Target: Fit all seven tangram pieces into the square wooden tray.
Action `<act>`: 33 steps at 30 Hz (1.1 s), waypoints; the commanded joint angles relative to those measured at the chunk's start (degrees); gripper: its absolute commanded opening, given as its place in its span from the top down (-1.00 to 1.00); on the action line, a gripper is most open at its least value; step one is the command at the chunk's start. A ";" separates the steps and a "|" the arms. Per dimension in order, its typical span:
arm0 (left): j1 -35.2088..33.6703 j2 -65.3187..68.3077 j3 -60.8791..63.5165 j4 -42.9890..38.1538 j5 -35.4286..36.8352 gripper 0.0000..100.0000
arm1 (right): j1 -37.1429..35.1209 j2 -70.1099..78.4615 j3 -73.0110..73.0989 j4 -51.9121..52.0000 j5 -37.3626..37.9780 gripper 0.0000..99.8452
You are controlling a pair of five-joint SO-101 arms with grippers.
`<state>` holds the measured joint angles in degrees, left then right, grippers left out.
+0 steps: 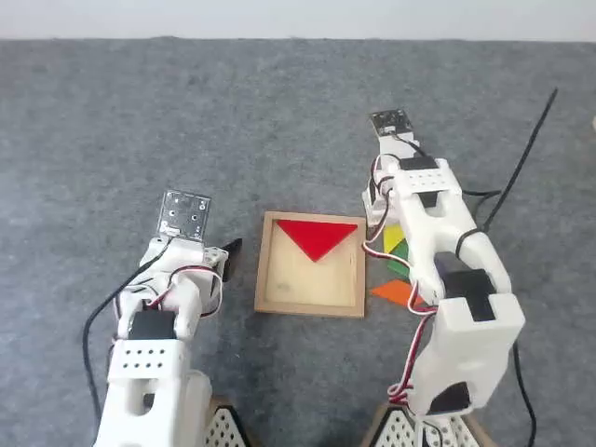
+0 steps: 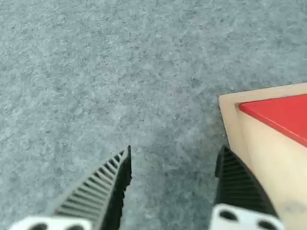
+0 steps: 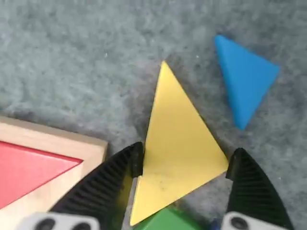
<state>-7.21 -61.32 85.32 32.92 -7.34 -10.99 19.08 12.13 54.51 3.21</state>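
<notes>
Fingers [image 3: 120, 179] of the right gripper [image 3: 184, 165] were spread wide, and they straddled the flat yellow triangle piece [image 3: 175, 143] on the grey carpeted table [image 1: 168, 112]. One tip touched its edge, the other sat just beside its corner, nothing pinched. Near it, a blue triangle piece [image 3: 245, 81] lay flat on the carpet, apart from the yellow one, and a green piece [image 3: 168, 220] sat just beside the yellow triangle's short side. Over to the left gripper [image 2: 172, 167]: its black ribbed fingers [image 2: 108, 189] were parted too, holding nothing, low over the carpet right at a corner of the square wooden tray [image 2: 230, 103]. Inside that tray, one large red triangle piece [image 1: 317, 237] lay flat against the far wall, its point toward the arms. From above, an orange piece [image 1: 392, 291] lay on the carpet just beside the tray's right side, partly under the right arm [image 1: 447, 270].
</notes>
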 commanded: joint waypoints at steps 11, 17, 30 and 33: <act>-0.26 -1.41 -0.57 -1.23 0.35 0.44 | 0.57 4.44 -5.89 2.68 -0.44 0.82; 0.00 -1.41 -0.57 -1.23 0.35 0.44 | 1.71 3.12 -5.98 2.68 -0.62 0.82; -0.18 -1.41 -0.57 -1.23 0.35 0.44 | 0.40 -16.75 10.90 4.88 -14.33 0.41; -0.35 -1.41 -0.66 -1.23 0.35 0.44 | 1.19 -16.04 12.75 4.53 -17.05 0.41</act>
<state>-7.21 -61.32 85.32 32.92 -7.34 -10.02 6.24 23.82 58.90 -10.07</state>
